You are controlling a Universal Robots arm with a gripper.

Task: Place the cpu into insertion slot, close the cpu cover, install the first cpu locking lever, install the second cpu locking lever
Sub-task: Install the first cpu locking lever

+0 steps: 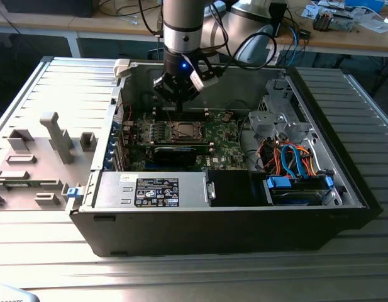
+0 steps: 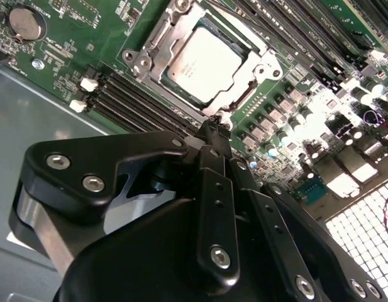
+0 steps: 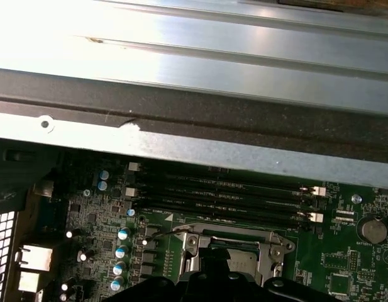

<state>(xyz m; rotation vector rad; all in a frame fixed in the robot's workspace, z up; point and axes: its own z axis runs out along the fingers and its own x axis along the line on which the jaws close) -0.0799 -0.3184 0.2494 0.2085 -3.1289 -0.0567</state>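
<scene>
Above socket: my gripper [image 2: 214, 126], fingers pressed together, empty.
cpu [image 2: 203, 65]: seated in insertion slot [image 2: 253, 94], 12 o'clock off my tips in second wrist view, close.
cpu cover [image 2: 157, 44]: down around the chip.
Print: unreadable.

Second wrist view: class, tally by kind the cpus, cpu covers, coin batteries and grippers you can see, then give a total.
cpu: 1
cpu cover: 1
coin battery: 1
gripper: 1
Total: 4
</scene>
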